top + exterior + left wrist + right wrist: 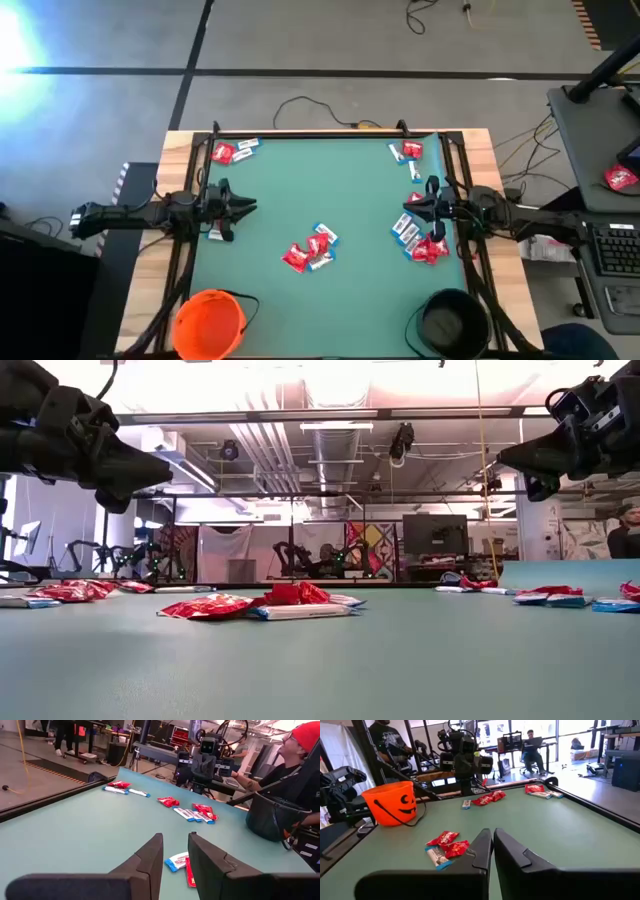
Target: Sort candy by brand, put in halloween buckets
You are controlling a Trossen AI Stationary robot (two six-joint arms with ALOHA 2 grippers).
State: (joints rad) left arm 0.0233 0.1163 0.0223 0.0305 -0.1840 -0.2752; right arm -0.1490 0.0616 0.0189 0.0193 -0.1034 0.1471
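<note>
Red and blue-and-white candy lies flat on the green mat in several small heaps: centre (310,250), near the right arm (420,240), far left (232,151) and far right (408,153). Three pieces lie by the left arm. The orange bucket (210,322) stands at the near left corner and the black bucket (450,320) at the near right. My left gripper (250,207) hovers above the mat's left side, slightly open (176,847). My right gripper (408,205) hovers over the right side, shut (493,845). Both point at each other and hold nothing.
A raised dark frame (320,133) borders the mat. In the left wrist view a seated person (295,755) is beyond the black bucket (272,815). A desk with a keyboard (610,250) stands to the table's right. Bare mat lies between the heaps.
</note>
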